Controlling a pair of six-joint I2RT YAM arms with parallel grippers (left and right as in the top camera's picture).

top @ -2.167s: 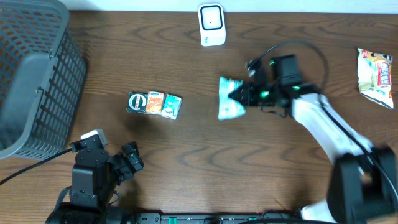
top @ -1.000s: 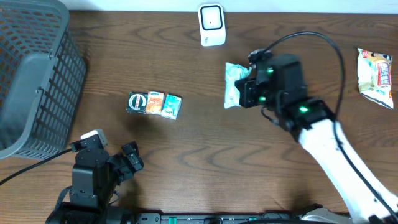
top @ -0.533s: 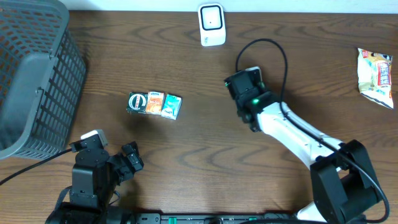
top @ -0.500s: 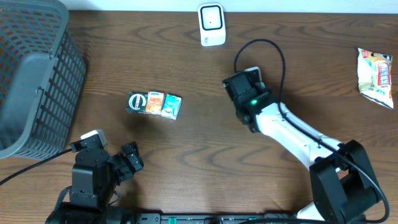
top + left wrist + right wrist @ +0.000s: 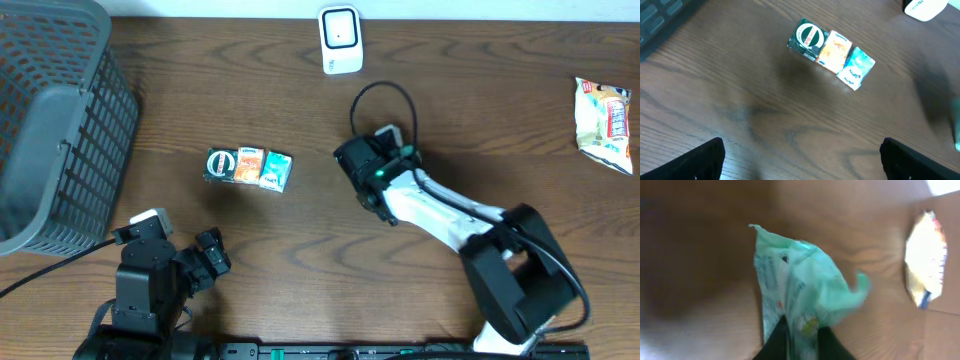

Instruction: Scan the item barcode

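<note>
At the dark wooden table (image 5: 300, 250), right gripper (image 5: 802, 337) pinches mint-green packet (image 5: 795, 280) (left gripper (image 5: 802, 156) gapes empty).

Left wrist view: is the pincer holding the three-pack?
No, the left pincer stands open and empty; the three-pack lies ahead of it.

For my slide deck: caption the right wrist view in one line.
Right gripper pinches a crumpled mint-green packet above the wooden table, a snack bag beyond.
</note>
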